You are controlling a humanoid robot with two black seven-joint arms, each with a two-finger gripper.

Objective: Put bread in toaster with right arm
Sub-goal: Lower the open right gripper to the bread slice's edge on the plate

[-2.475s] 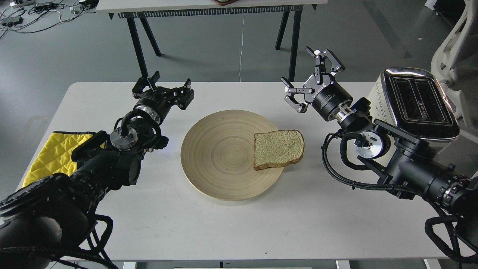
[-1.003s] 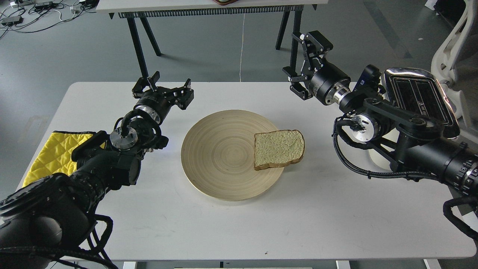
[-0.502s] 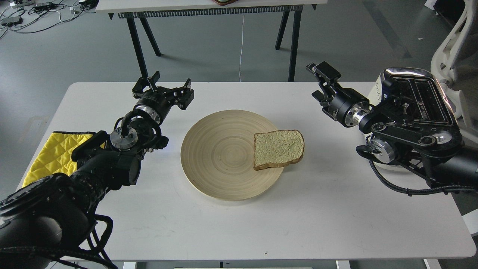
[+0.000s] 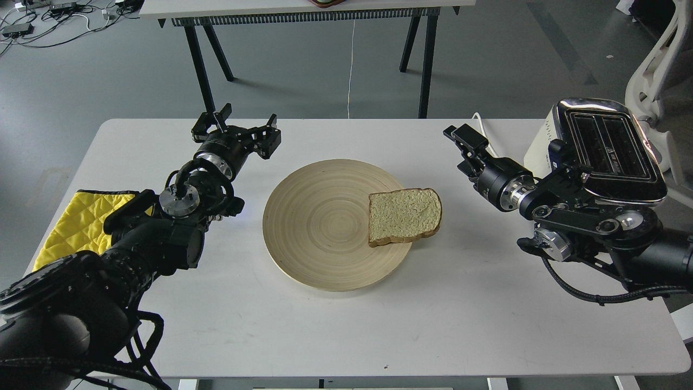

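Observation:
The bread (image 4: pixel 404 216) lies flat on the right side of a round wooden plate (image 4: pixel 303 216), its crust overhanging the rim. The toaster (image 4: pixel 606 143) stands at the table's far right, chrome top and black slots empty. My right gripper (image 4: pixel 463 151) hangs low over the table between the bread and the toaster, up and to the right of the slice, not touching it. It is seen nearly edge-on, with its fingers apart and nothing between them. My left gripper (image 4: pixel 236 129) is open and empty, left of the plate at the back.
A yellow quilted cloth (image 4: pixel 81 219) lies at the table's left edge under my left arm. The toaster's white cord (image 4: pixel 481 120) runs behind my right gripper. A second table (image 4: pixel 303 13) stands behind, and a white chair (image 4: pixel 658 54) at the far right.

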